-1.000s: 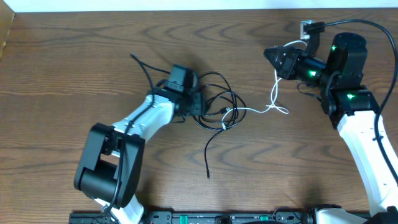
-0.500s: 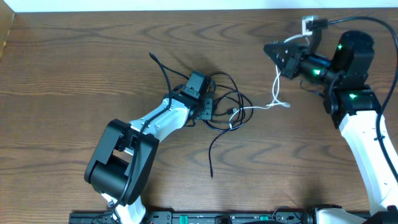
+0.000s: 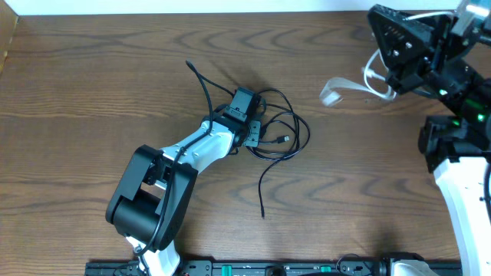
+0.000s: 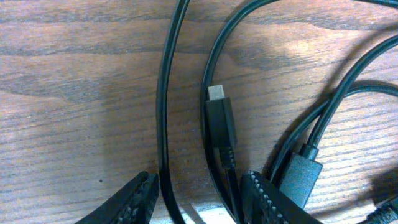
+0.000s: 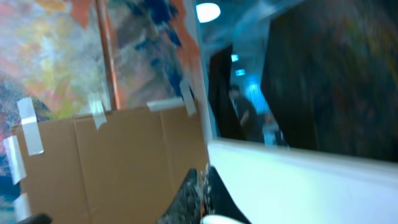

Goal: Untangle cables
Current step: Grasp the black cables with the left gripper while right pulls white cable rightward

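The right gripper (image 5: 202, 186) has swung up high since half a second ago. The white cable (image 3: 343, 83) has come free of the black cables (image 3: 272, 142) and now hangs blurred in the air, well apart from them. The black cables lie looped on the counter (image 3: 84, 84) at the left gripper (image 3: 255, 132), which has hardly shifted.

The left wrist camera shows what the overhead view hides. Its fingers (image 4: 140, 199) stand narrowly apart with black strands running between them, and a plug (image 4: 221, 118) lies just beyond. The right wrist camera faces the room, with its fingers pressed together on a bit of white cable.
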`<state>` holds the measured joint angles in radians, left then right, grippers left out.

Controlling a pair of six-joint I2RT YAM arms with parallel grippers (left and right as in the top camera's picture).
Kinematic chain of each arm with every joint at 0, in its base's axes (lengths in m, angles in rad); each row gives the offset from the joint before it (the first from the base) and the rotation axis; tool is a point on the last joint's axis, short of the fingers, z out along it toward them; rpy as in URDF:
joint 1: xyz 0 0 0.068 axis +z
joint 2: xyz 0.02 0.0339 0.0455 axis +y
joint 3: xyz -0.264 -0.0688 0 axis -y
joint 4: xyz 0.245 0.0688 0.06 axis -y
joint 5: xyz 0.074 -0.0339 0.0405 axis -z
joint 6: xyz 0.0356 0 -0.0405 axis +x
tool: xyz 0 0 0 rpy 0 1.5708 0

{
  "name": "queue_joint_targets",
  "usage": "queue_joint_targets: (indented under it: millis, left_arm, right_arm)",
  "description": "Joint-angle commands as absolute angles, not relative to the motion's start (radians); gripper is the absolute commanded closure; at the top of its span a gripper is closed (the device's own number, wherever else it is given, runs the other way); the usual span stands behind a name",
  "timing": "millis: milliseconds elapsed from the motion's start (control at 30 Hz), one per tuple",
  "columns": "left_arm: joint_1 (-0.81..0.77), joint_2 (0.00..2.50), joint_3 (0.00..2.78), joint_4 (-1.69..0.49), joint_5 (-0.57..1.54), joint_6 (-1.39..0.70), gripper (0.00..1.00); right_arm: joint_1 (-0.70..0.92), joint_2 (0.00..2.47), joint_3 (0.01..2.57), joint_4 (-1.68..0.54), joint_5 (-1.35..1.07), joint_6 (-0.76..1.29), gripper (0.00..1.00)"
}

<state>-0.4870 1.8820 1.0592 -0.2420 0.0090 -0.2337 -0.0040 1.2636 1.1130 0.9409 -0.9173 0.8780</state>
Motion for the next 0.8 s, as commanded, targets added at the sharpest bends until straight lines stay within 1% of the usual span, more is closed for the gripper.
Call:
queue_joint_targets:
  millis: [0,100,233,433,633,767]
  left_arm:
    - [-0.481,1.908,1.065,-0.246,-0.012,-0.217,0.52]
    - [-0.481,1.908,1.065,-0.244,-0.013,-0.217,0.52]
    - [-0.481,1.907,1.069,-0.244,-0.014,-0.178,0.52]
    - [-0.481,1.905,1.072,-0.257,-0.144,-0.173,0.52]
    - [-0.478,1.9,1.075,-0.283,-0.275,-0.173,0.52]
    - [-0.453,1.9,1.078,-0.3,-0.281,-0.193,0.52]
  right_arm:
    - [-0.038,1.28,1.119,0.849,-0.923,0.886,0.99]
    - [-0.069,1.281,1.119,0.699,-0.892,0.805,0.99]
    - [-0.112,1.283,1.119,0.399,-0.796,0.723,0.99]
    - [-0.12,1.296,1.119,0.072,-0.648,0.554,0.99]
    - [-0.12,1.331,1.118,-0.124,-0.414,0.491,0.99]
    - [-0.12,1.375,1.118,-0.17,-0.283,0.489,0.99]
